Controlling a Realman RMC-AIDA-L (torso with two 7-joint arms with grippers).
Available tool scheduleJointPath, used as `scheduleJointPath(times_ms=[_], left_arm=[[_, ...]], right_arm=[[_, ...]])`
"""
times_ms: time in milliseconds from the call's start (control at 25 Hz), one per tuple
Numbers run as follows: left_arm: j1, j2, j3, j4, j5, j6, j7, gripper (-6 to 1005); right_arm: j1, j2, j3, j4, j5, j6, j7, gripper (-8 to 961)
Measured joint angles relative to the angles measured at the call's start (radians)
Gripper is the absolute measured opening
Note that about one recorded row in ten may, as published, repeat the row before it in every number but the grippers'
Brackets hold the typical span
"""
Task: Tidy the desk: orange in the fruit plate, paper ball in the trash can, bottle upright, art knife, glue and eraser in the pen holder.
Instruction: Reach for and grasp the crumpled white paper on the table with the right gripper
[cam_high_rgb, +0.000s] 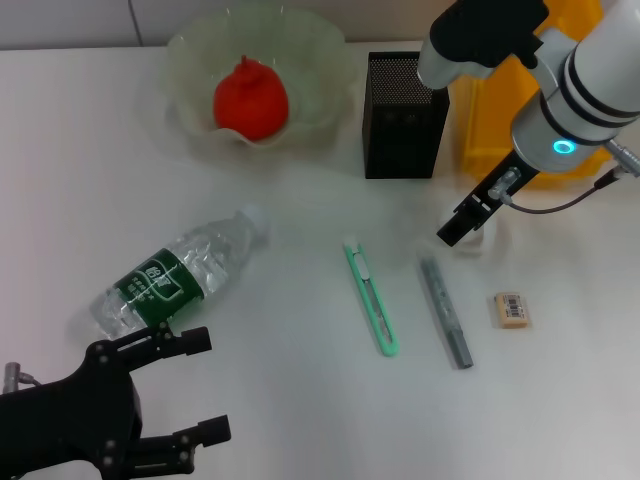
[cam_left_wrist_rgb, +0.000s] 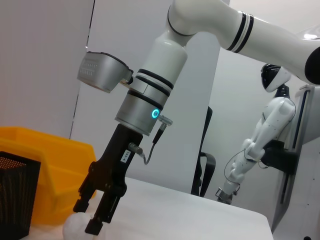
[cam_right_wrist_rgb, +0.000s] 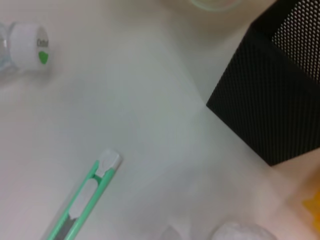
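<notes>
Tools first: your right tool (cam_high_rgb: 462, 228) hangs low over the bench (cam_high_rgb: 300, 400), just in front of the yellow bin (cam_high_rgb: 500, 120) and to the right of the black mesh pen holder (cam_high_rgb: 403, 115). Its dark fingers (cam_left_wrist_rgb: 102, 212) are wide open and come down around the white paper ball (cam_left_wrist_rgb: 76, 226), one on each side; from the left wrist view you cannot tell whether they actually press it. In the head view the ball is only a pale patch beside the fingertips.

Your left tool (cam_high_rgb: 190, 385) sits at the near left edge of the bench with its jaws spread wide, holding nothing. One fingertip lies just beside the lower end of the bottle (cam_high_rgb: 180, 275).

You can see the bottle lying on its side, green label up, its white cap (cam_right_wrist_rgb: 29, 44) pointing toward the pen holder. The orange (cam_high_rgb: 251, 98) already rests in that translucent plate at the back of the bench.

Near the middle lies the green art knife (cam_high_rgb: 371, 297), flat, its pale tip toward the pen holder. To its right, apart from it, you have the grey glue stick (cam_high_rgb: 445, 312), roughly parallel to the knife. The eraser (cam_high_rgb: 511, 309) lies further right, clear of both.
</notes>
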Motion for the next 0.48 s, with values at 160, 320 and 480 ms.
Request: scheduleJointPath(times_ms=[160, 320, 480], left_arm=[[-0.001, -0.005, 0.0, 0.0, 0.0, -0.006, -0.001, 862], [-0.001, -0.006, 0.0, 0.0, 0.0, -0.007, -0.005, 862], [-0.001, -0.009, 0.0, 0.0, 0.0, -0.007, -0.008, 862]], right_arm=[[0.002, 0.0, -0.024, 0.029, 0.001, 0.046, 0.004, 778], [0.005, 0.001, -0.026, 0.049, 0.001, 0.058, 0.004, 777], [0.008, 0.001, -0.027, 0.071, 0.002, 0.073, 0.005, 756]])
